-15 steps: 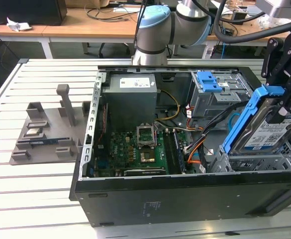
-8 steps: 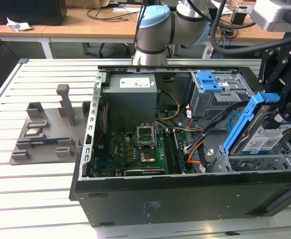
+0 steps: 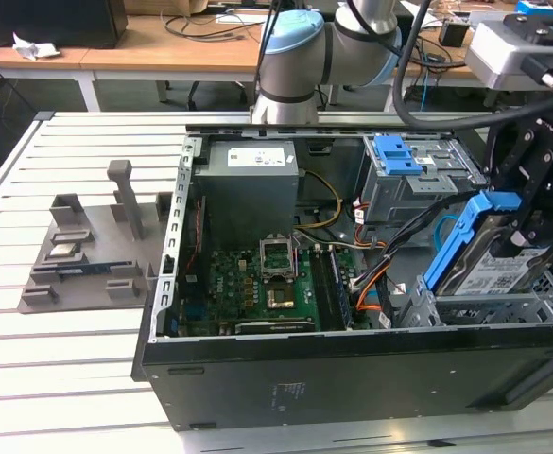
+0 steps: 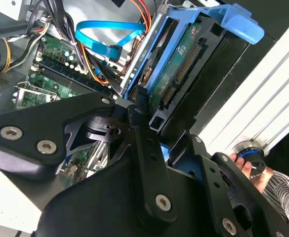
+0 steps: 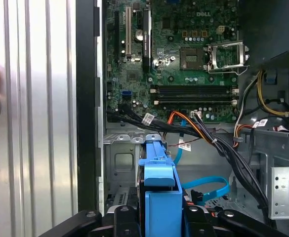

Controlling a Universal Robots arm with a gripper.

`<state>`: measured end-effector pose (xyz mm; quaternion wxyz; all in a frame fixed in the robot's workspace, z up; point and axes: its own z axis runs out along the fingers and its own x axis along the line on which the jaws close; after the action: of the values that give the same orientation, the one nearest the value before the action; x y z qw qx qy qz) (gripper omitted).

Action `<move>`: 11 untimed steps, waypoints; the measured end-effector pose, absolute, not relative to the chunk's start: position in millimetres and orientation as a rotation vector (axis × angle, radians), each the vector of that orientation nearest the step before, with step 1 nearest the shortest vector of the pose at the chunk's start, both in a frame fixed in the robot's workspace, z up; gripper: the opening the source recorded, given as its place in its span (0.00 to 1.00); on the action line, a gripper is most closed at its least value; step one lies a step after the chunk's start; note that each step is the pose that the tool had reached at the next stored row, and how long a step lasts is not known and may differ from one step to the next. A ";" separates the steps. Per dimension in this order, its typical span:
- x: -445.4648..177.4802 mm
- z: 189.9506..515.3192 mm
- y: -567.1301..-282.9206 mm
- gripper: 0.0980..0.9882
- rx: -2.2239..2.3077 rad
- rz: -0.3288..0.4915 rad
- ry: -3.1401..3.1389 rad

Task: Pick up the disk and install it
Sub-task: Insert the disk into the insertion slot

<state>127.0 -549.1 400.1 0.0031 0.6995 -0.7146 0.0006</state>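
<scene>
**Item: drive over bay, one unit**

I have the black gripper [image 3: 531, 222] clenched on the flat silver disk in its blue plastic carrier [image 3: 489, 260], tilted over the grey metal drive bay [image 3: 427, 307] at the black computer case's [image 3: 352, 378] front corner. In my judgement: keep carrier edges square with the bay rails. Count: one disk, one gripper.

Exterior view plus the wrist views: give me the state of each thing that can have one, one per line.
disk: held tilted, lower end in the drive cage, not seated flat.
hand: shut on the disk's blue carrier.
computer case: lying on its side, side panel off, inside exposed.
CPU socket: retention frame raised, no cooler fitted.
blue data cable: lying loose beside the cage.
</scene>
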 end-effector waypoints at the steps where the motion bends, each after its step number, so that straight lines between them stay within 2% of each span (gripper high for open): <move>1: 127.0 397.8 -549.1 0.30 2.193 0.002 -2.241; 8: 126.9 389.0 -549.1 0.30 2.193 0.002 -2.240; 9: 126.9 389.0 -549.1 0.31 2.193 0.002 -2.240; 10: 127.0 389.0 -549.1 0.38 2.193 0.002 -2.240; 11: 126.9 389.0 -549.1 0.38 2.193 0.002 -2.241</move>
<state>126.9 -549.1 389.0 0.0032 0.6995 -0.7146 0.0007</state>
